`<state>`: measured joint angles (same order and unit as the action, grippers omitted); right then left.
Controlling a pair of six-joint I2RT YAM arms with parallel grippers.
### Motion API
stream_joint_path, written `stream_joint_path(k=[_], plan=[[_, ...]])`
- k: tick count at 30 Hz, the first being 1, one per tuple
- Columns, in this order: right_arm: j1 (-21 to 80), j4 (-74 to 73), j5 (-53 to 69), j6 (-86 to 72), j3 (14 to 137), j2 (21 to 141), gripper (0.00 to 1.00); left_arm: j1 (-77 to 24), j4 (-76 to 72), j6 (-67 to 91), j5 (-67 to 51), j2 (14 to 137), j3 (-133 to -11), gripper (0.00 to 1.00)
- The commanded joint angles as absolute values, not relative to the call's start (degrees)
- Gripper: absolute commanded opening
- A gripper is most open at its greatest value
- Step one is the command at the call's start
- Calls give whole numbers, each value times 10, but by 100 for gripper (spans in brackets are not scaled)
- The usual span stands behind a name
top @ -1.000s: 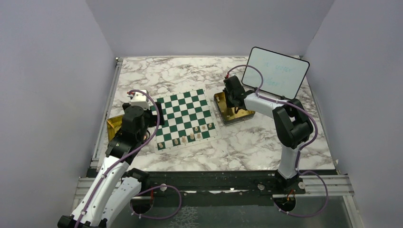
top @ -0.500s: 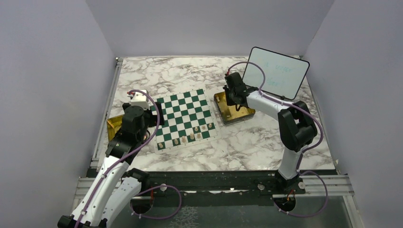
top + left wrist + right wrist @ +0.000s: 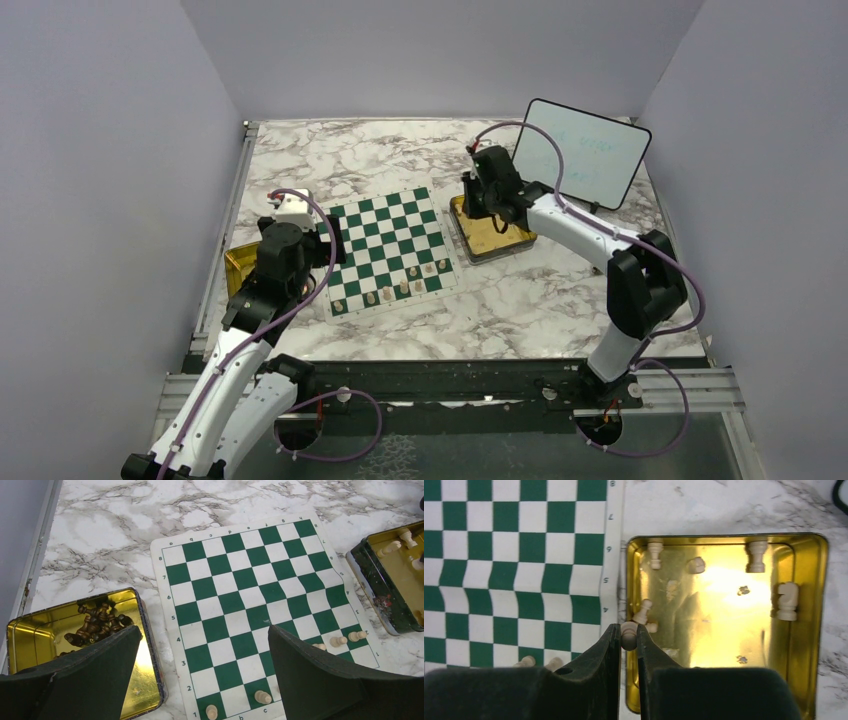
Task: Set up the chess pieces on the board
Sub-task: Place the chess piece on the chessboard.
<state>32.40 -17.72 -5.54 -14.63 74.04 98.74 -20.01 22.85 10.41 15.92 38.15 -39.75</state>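
Observation:
The green-and-white board (image 3: 385,228) lies mid-table, with several cream chess pieces (image 3: 404,287) standing on its near rows. My right gripper (image 3: 628,631) is shut on a cream chess piece (image 3: 628,636). It hangs over the left rim of a gold tin (image 3: 724,630), right beside the board's edge (image 3: 611,555). More cream pieces (image 3: 787,600) lie in that tin. My left gripper (image 3: 205,645) is wide open above the board's left edge, holding nothing. Cream pieces (image 3: 262,697) stand well below its fingers (image 3: 310,675).
A second gold tin (image 3: 30,640) holding dark chess pieces (image 3: 97,622) sits left of the board. A framed whiteboard (image 3: 580,155) leans at the back right. Grey walls enclose the marble table (image 3: 520,300) on three sides.
My right gripper has risen from the tin and shifted slightly left toward the board with the piece in it. The left arm has not moved.

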Motion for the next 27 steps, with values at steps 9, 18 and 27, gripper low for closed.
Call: stream_joint_path(k=[9,18,27], plan=[[444,-177,-39,-172,788,1011,15,-203,222,99,151,380,-404,99],[511,-177,-58,-182,819,1057,15,-203,222,98,155,376,-404,99],[548,-176,-76,-199,834,1095,15,-203,229,100,172,371,-410,99]])
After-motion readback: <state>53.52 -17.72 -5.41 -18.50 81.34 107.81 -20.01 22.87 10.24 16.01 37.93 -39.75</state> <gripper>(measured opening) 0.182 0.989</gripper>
